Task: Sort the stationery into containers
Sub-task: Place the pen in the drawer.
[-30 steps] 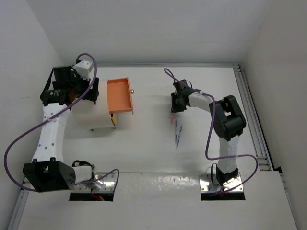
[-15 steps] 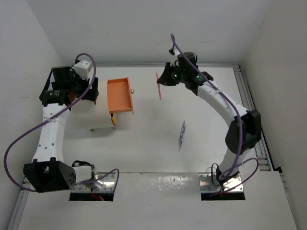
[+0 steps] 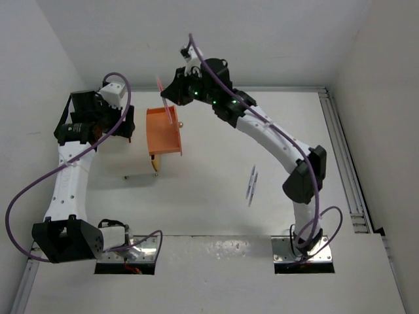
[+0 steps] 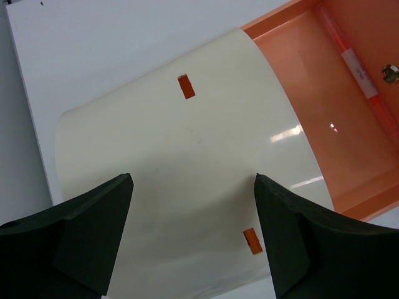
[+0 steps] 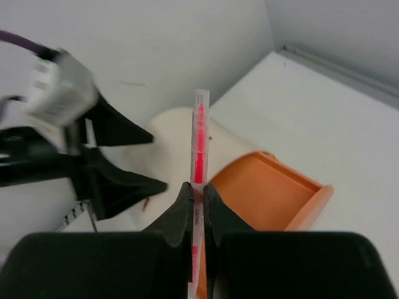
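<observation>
While the left gripper hangs over the cream cabinet with its jaws wide and nothing between them, the right gripper is clamped tight on a pink pen. That pen stands nearly upright between the fingers, its clear-capped end pointing away from the wrist camera. Seen from above, the right arm stretches across to the far left and holds the pen in the air above the orange drawer, which is pulled out of the cabinet's right side. A second pink pen lies inside the drawer along one wall. Two thin pens lie side by side on the white surface, well apart from the drawer.
</observation>
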